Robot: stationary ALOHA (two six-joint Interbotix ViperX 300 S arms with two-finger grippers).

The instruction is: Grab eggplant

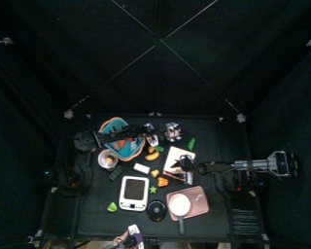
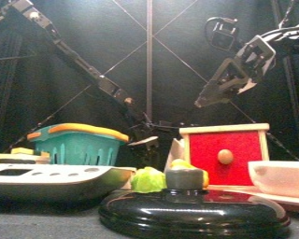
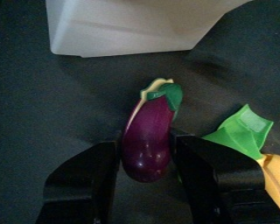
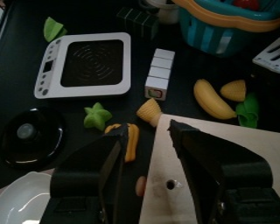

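Two open jaws flank eggplant (image 3: 150, 131) on table (image 3: 49, 114)

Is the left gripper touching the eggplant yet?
Cannot tell. Left wrist view: left gripper open, jaws flanking the eggplant; any gap is too dark to read.

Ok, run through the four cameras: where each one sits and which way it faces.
Top: high overhead, facing down at a slant toward the table; both arms enter.
Front: table's edge, facing level across; arms hang above and to the left of the red box.
Left wrist: on the left arm, facing down; open left end effector straddles the eggplant.
Right wrist: facing down past the right end effector.
Front and right wrist share the teal basket.
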